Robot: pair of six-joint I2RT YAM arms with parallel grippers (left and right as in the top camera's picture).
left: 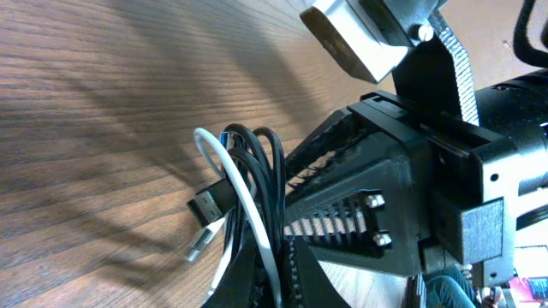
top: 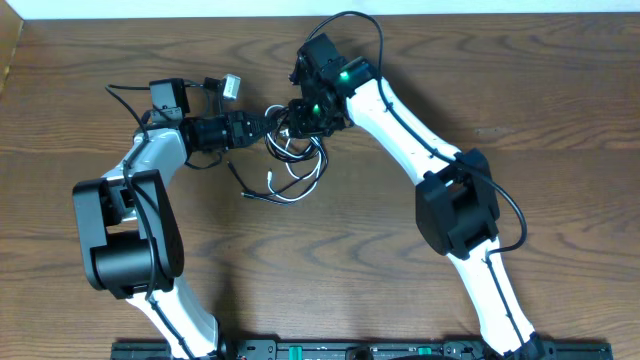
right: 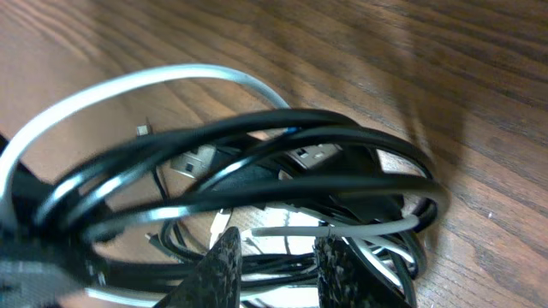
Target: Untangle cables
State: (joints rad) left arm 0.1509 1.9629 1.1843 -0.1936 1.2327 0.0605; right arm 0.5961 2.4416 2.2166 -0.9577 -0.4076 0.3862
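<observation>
Left pincer [left: 272, 267] clamps the cables [left: 261, 171] as anchor. Right pincer [right: 276, 257] is narrow and empty, cables just ahead, probably placed to pick one out.

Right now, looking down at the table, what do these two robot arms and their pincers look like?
Both the left arm and right arm have white tube-like links joined by chunky black joint housings, with black wires running alongside. A green light glows near the right wrist. The left gripper and right gripper are black, each with two rough-textured fingers.
</observation>
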